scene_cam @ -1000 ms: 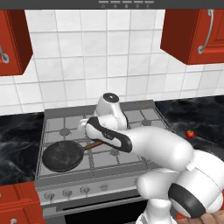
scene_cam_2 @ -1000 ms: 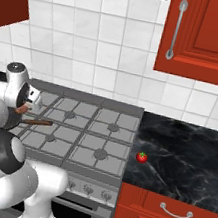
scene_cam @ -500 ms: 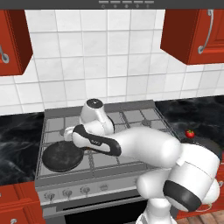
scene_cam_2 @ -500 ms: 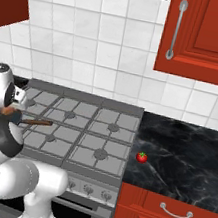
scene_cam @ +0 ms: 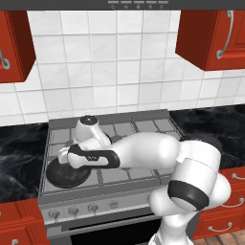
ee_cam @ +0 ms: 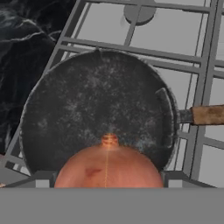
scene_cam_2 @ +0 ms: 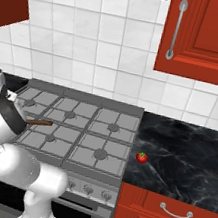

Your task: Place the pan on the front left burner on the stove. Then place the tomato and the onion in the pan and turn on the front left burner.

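Onion [ee_cam: 108,168] gripped between wide-set end effector [ee_cam: 107,177] fingers above the pan [ee_cam: 94,111], pan seated on stove [scene_cam_2: 76,131], tomato [scene_cam_2: 142,157] left on table [scene_cam_2: 183,159].

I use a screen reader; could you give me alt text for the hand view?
An orange-brown onion sits between the gripper fingers, directly above the black pan resting on the grey stove grates. The pan's wooden handle points right.
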You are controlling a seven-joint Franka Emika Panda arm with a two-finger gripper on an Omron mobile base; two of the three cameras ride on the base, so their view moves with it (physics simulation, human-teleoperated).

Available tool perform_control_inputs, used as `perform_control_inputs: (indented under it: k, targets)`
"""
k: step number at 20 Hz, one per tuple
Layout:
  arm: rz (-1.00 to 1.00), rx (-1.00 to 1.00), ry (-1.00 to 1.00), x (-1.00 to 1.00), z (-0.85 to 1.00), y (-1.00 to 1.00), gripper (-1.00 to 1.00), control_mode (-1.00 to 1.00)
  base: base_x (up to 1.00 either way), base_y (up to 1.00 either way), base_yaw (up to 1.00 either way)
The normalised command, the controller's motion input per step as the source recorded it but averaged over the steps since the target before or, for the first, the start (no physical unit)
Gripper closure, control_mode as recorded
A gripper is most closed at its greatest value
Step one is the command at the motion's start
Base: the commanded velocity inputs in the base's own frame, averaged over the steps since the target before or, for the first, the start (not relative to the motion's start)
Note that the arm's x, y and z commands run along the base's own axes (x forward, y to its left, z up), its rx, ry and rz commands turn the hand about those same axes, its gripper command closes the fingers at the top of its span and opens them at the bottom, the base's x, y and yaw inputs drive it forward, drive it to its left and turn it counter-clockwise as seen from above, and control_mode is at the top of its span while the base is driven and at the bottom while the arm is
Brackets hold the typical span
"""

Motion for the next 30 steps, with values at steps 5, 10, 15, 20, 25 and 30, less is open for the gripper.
perform_control_inputs:
  k: [5,10,15,20,25,30]
  targets:
    - [0.04,-0.03,0.04,0.11,-0.27,0.47,1.00,-1.00,0.00,0.00,0.00]
    - [0.03,-0.02,0.05,0.22,-0.25,0.46,1.00,-1.00,0.00,0.00,0.00]
    - [0.03,-0.02,0.04,0.29,-0.32,0.34,1.00,-1.00,0.00,0.00,0.00]
    - [0.01,-0.02,0.03,0.23,-0.35,0.26,1.00,-1.00,0.00,0.00,0.00]
    - [0.00,-0.05,0.04,0.08,-0.29,0.33,1.00,-1.00,0.00,0.00,0.00]
    - [0.00,-0.04,0.05,0.00,-0.15,0.17,-1.00,-1.00,0.00,0.00,0.00]
